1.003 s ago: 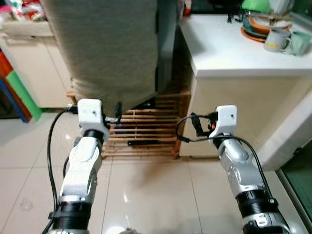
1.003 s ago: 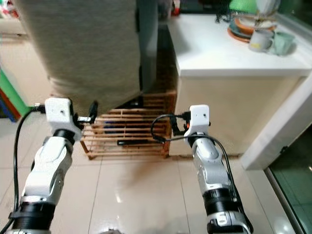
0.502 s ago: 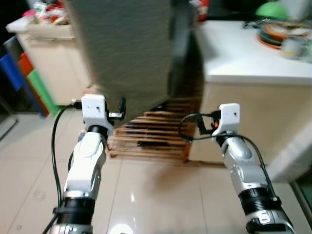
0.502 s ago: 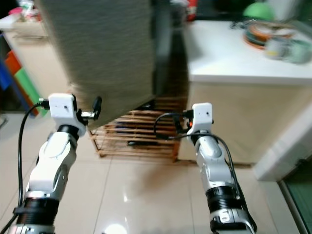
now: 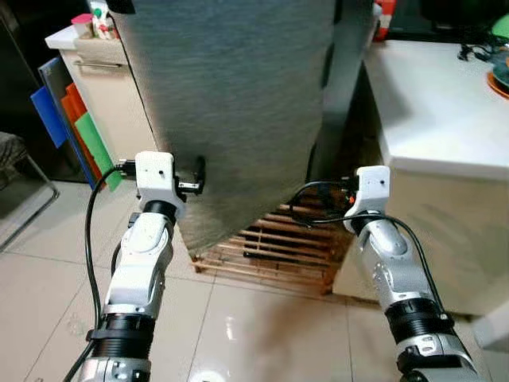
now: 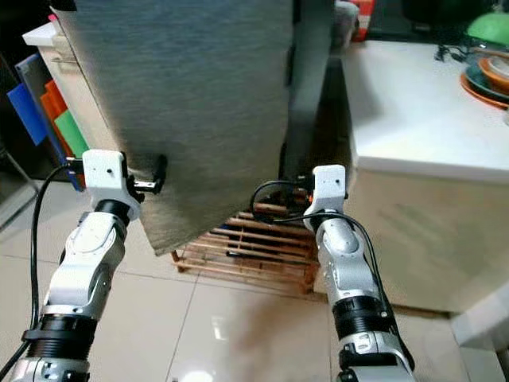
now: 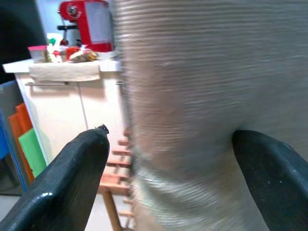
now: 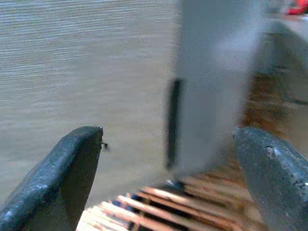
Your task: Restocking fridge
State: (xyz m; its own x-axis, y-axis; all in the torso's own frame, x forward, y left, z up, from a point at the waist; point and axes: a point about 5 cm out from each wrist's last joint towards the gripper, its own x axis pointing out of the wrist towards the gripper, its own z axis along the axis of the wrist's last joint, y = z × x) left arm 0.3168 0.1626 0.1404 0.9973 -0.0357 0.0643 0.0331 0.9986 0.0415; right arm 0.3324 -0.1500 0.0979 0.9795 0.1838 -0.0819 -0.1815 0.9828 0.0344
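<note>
Tiled floor (image 5: 262, 334), 1 fridge (image 5: 231, 103), 2 open claws.

A home kitchen; grey fridge (image 5: 231, 103), white counter (image 5: 445, 119) with dishes (image 6: 487, 76), red coffee machine (image 7: 89, 24).

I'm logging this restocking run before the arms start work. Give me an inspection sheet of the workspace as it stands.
Surface: pale glossy tiled floor.
Job's things: grey fridge, closed, standing on a wooden slatted pallet.
Clutter: nothing seen on the floor.
Grippers: left gripper open, at the fridge's lower front; right gripper open, empty, towards the fridge's side.
Cables: black cable along the left arm; looped cable at the right wrist.
Surroundings: white counter right; cabinet left, coloured boards beside it.
</note>
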